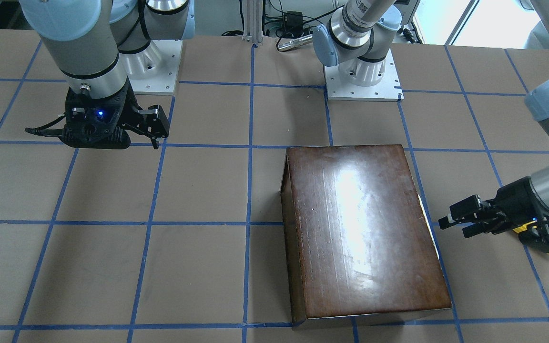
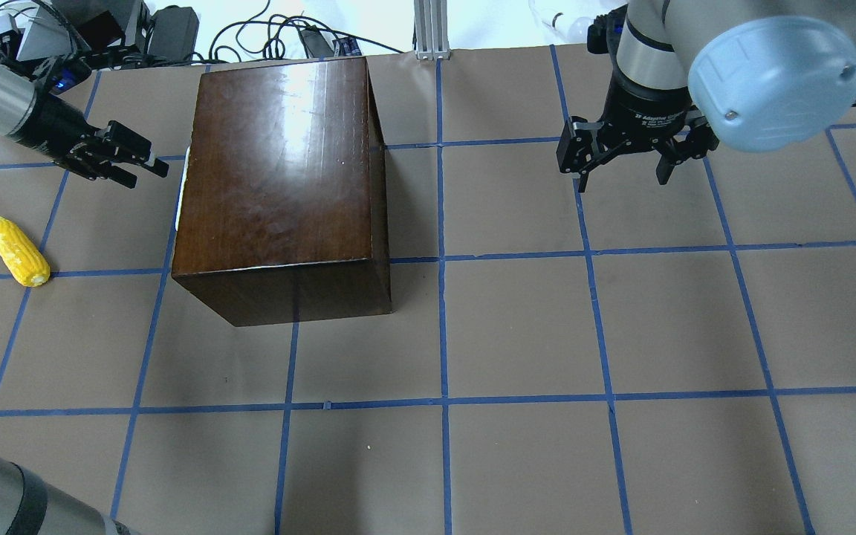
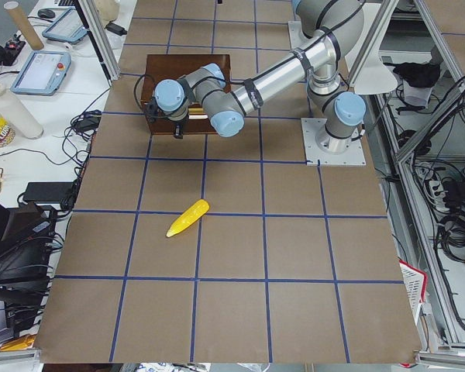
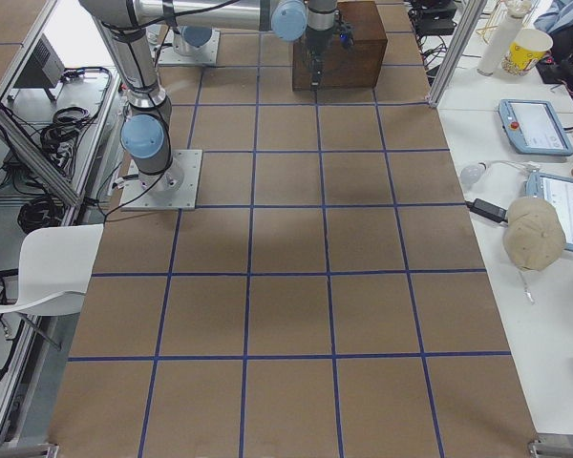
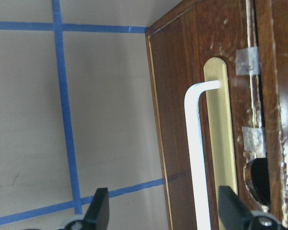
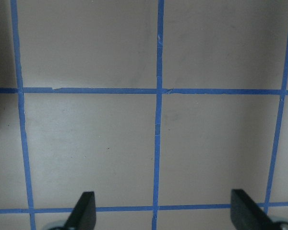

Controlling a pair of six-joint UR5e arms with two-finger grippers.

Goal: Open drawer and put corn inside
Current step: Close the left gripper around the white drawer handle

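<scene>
The drawer (image 5: 182, 143) sits closed in the dark wooden box (image 2: 279, 171). Its white handle (image 5: 197, 158) runs lengthwise along the front panel. The left gripper (image 2: 147, 167) is the nearer one. It points at this panel from just beside it with fingers apart, and in the wrist view the bar falls between them, crossing their gap. The corn (image 2: 19, 251) lies on the table, near the left arm and apart from the box. The right gripper (image 2: 621, 180) hangs far away, also with fingers apart.
</scene>
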